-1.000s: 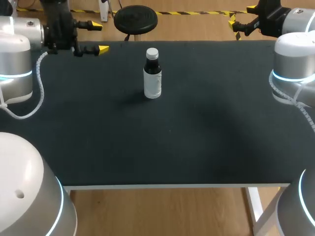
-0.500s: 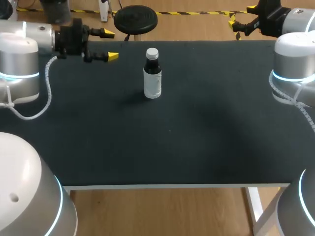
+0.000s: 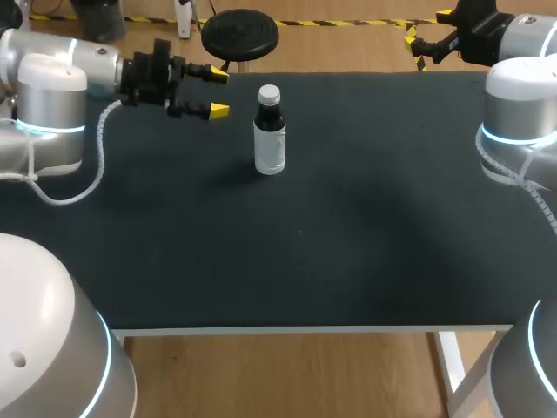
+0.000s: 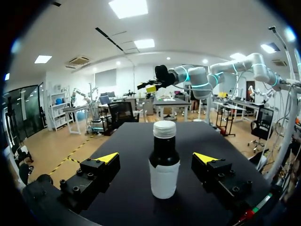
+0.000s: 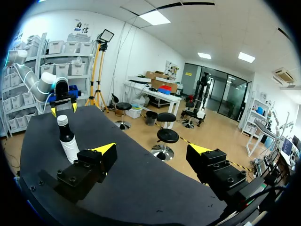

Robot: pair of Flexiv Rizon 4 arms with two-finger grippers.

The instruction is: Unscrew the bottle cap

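Label: the bottle [image 3: 270, 135] carries a white label [image 3: 270, 150] wrapped round its lower body. Any print on it is too small to read in all three views.

Container: small bottle, upright, with a white screw cap [image 3: 269, 92] seated on the neck. Neck and shoulder above the label are dark. Whether that is dark glass or dark liquid inside, I cannot tell. The fill level is not visible.

Position: in the head view the bottle stands in the upper middle of the frame, on the far half of the table [image 3: 305, 252], clear of both arms.

Left gripper [image 3: 218, 93]: upper left of the head view, level with the bottle's neck and just to the picture-left of it, yellow tips pointing at the bottle. Fingers spread wide, nothing held. In the left wrist view the bottle stands ahead of the tips, centred on the gap between them, touching neither finger.

Right gripper [image 3: 426, 27]: upper right corner of the head view, at or just past the table's far edge, well apart from the bottle. In the right wrist view its fingers [image 5: 104, 150] are spread wide and hold nothing. There the bottle stands well ahead of the gripper, off to the side of one finger.

Surface: flat matte black tabletop with a white edge along the near side. The bottle casts a soft shadow toward the picture-left of its base.
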